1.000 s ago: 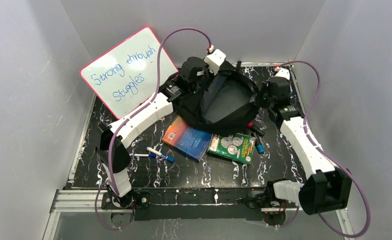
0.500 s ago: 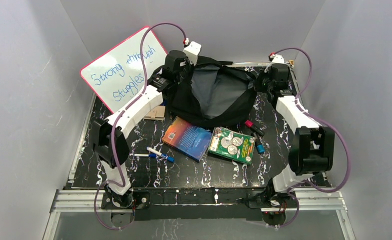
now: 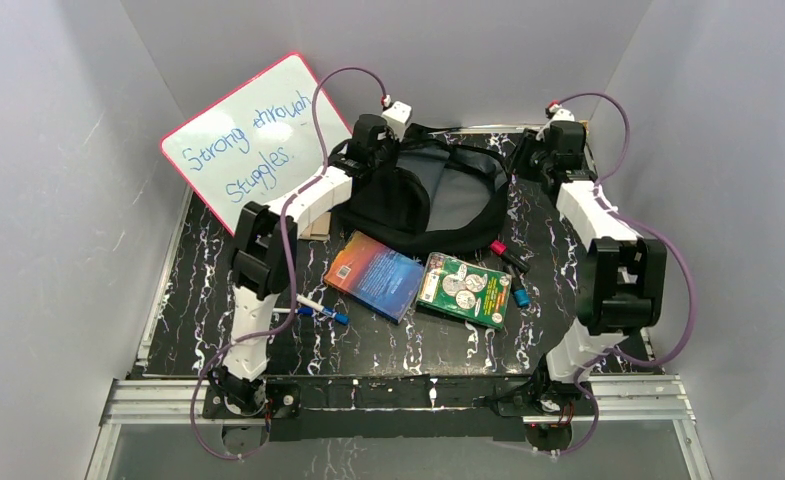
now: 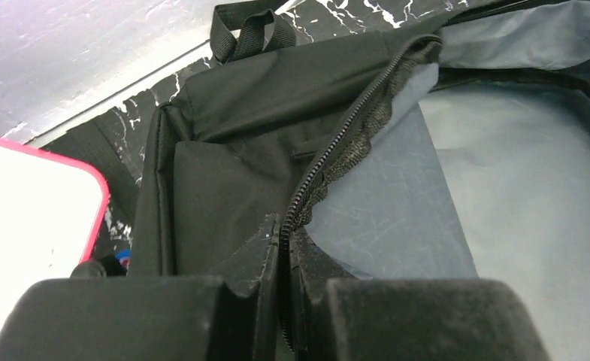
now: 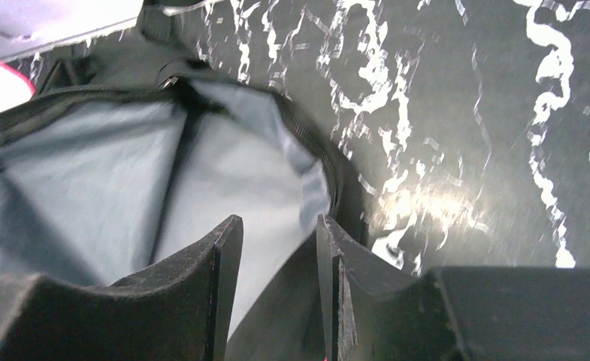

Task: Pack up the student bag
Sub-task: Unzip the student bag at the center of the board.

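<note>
The student bag (image 3: 438, 200) lies at the back of the table, black, its mouth wide and the grey lining showing. My left gripper (image 3: 373, 150) is at the bag's left rim, shut on the zipper edge (image 4: 329, 162), which runs down between its fingers (image 4: 288, 233). My right gripper (image 3: 533, 160) is at the bag's right rim. It is open: the fingers (image 5: 276, 226) stand apart over the grey lining (image 5: 126, 180), and a fold of the rim fabric hangs loose in the gap.
A pink-framed whiteboard (image 3: 253, 140) leans at the back left. In front of the bag lie a blue-orange book (image 3: 375, 275), a green card pack (image 3: 465, 290), blue-capped markers (image 3: 320, 308), and red and blue markers (image 3: 513, 270). A small tan piece (image 3: 313, 228) lies by the left arm.
The right gripper has opened and let go of the bag's right rim. The bag's mouth is still wide open. The left grip is unchanged.
</note>
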